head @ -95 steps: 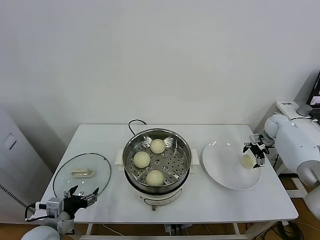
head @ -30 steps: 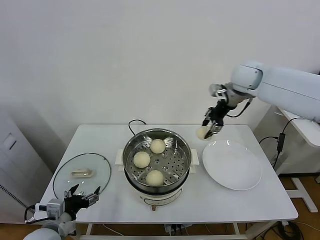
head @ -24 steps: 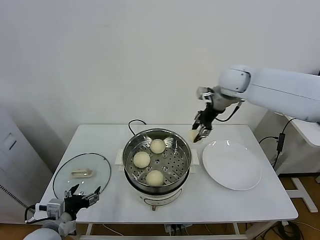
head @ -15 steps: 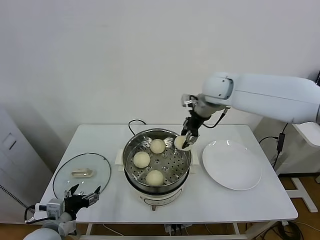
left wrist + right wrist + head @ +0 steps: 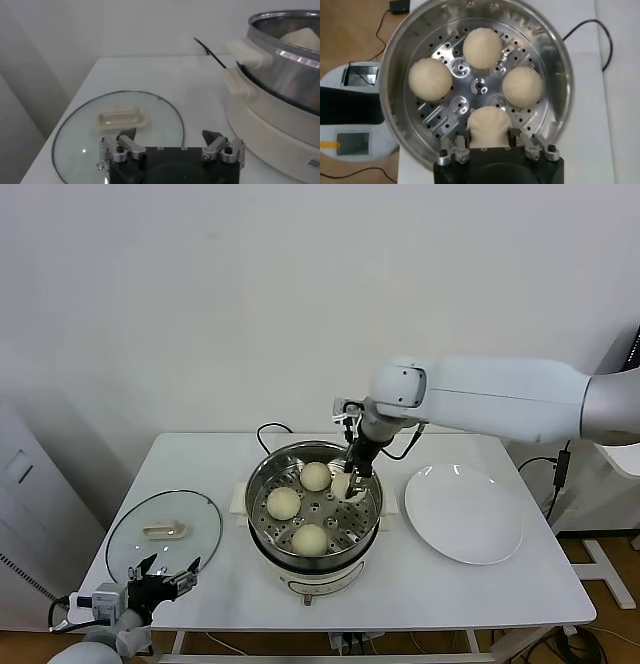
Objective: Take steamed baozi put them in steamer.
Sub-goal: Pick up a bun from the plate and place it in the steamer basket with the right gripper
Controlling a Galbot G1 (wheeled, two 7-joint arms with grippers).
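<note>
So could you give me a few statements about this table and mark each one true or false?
1. The flat white plate holds one bun. False: it is bare.
2. The right claw grips a cream-white bun over the shiny steel steamer pot. True.
3. The round glass lid covers the pot. False: it lies on the table beside it.
4. The left claw is open near the lid. True.

Four steamed baozi: one [image 5: 315,476], a second [image 5: 284,503] and a third [image 5: 310,539] sit in the one steamer [image 5: 262,489], with the fourth [image 5: 342,485] above its tray. One white plate [image 5: 463,514], one glass lid [image 5: 164,532], one black cord [image 5: 270,430], all on one surface [image 5: 430,589].
</note>
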